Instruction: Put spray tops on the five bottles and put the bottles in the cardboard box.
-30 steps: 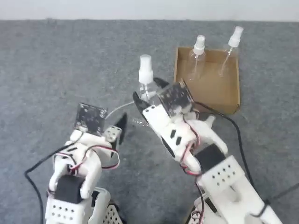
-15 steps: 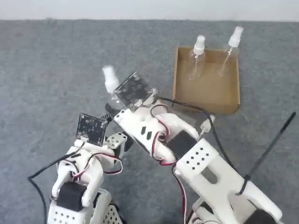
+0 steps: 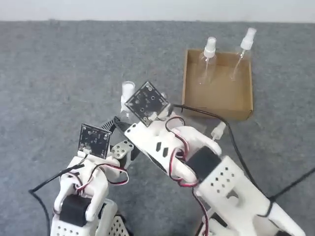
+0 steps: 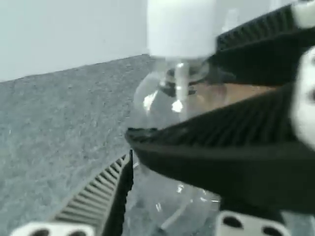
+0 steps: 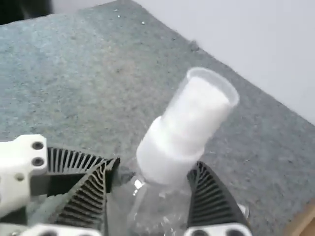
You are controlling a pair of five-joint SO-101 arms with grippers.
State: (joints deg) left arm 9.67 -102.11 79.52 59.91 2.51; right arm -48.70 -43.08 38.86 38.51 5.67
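Jaws of right gripper (image 5: 152, 184) clamped on bottle (image 5: 147, 209) under its spray top (image 5: 184, 125), well apart from box (image 3: 216, 114). Left gripper (image 3: 122, 138) jaws apart, close around bottle's lower body. I fear bottle snagging left gripper on swing boxward, twisting loose from smooth-plastic grip.

The cardboard box (image 3: 219, 112) has two bottles (image 3: 207, 61) along its far wall, rest free.
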